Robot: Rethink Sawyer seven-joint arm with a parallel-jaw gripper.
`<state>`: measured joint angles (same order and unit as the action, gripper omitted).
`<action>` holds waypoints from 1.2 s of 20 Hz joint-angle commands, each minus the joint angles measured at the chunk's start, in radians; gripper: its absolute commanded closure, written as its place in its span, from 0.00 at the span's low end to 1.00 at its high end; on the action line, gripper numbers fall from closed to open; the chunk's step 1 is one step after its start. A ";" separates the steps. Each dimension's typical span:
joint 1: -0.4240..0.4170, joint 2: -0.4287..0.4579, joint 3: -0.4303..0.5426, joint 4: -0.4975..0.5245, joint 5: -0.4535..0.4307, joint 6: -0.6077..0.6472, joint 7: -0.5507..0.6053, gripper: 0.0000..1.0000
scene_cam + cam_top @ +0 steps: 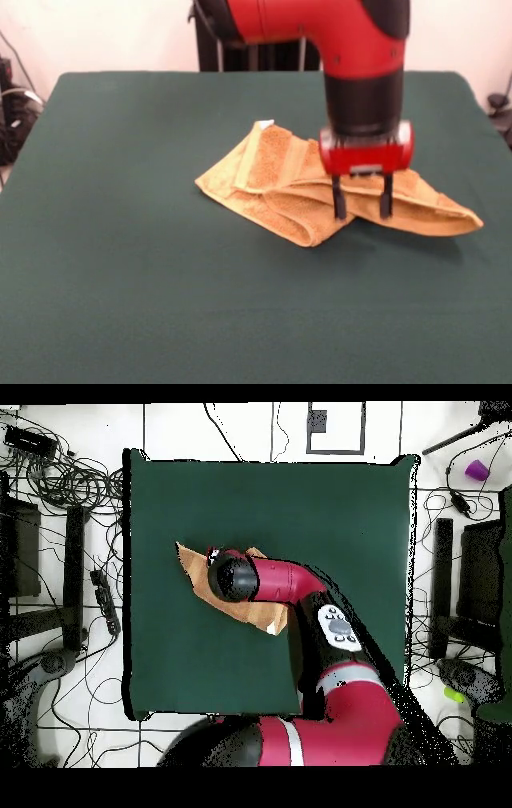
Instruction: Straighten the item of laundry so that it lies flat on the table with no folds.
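Note:
The item of laundry is an orange-yellow terry towel, lying folded and bunched on the dark green table. A small white label shows at its far corner. One long folded flap runs out to the right. My gripper hangs over the towel's near right part, open, its two black fingers pointing down and spread apart with the tips at the cloth. In the overhead view the arm covers most of the towel; the gripper itself is hidden under the wrist.
The table spreads wide round the towel on all sides. Cables, stands and equipment lie on the floor beyond the table's edges. A purple object sits on the floor off one corner.

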<state>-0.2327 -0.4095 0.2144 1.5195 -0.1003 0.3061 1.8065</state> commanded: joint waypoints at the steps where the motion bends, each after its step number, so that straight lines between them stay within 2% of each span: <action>1: 0.034 0.154 0.009 -0.246 -0.042 0.222 -0.063 0.00; 4: 0.043 0.137 0.011 -0.239 -0.043 0.249 -0.032 0.00; 9: 0.031 0.088 0.039 -0.124 -0.067 0.188 -0.008 0.00; 16: 0.003 -0.076 0.086 0.091 -0.051 0.166 0.024 0.00; 18: -0.012 -0.123 0.104 0.127 -0.033 0.201 0.016 0.00; 21: -0.024 -0.171 0.123 0.157 -0.006 0.241 0.016 0.00; 24: -0.019 -0.173 0.123 0.154 0.001 0.247 0.025 0.00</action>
<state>-0.2528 -0.5199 0.2179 1.5426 -0.1285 0.4136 1.8065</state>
